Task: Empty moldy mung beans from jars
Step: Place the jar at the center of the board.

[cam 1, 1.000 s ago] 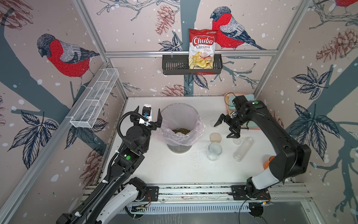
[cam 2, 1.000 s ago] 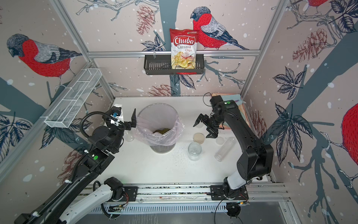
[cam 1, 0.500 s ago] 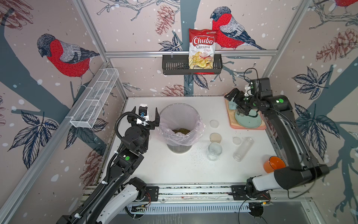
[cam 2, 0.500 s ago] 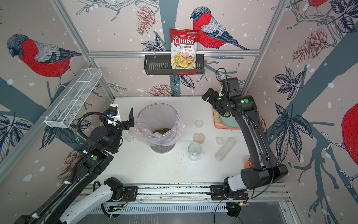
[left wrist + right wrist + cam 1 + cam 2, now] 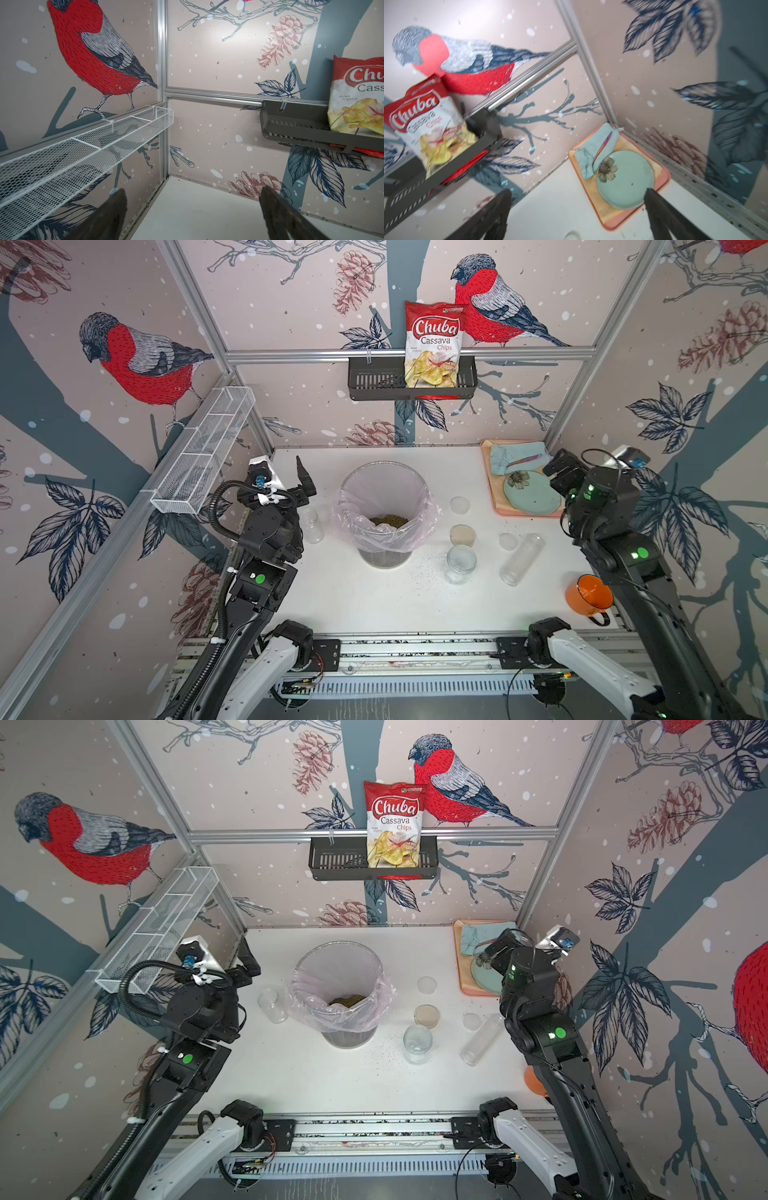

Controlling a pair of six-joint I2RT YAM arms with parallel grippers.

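Mung beans heap olive-green in the bin, jars clear and empty, left gripper and right gripper spread.

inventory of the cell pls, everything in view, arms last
short jar: 1, clear, upright, left of bin
round-shouldered jar: 1, clear, upright, right of bin
tube jar: 1, clear, on its side, right of that
lids: 3, one cream, two clear, loose between bin and tray
mung beans: one heap, olive-green, inside bin
bin: 1, pink liner, table centre
tray: 1, peach, back right corner
plate: 1, teal, on tray
cloth: 1, teal, on tray
mug: 1, orange, front right
chips bag: 1, red and white, in wall basket
wall basket: 1, black, back wall
mesh shelf: 1, white, left wall
left gripper: open, empty, left of bin
right gripper: open, empty, by tray
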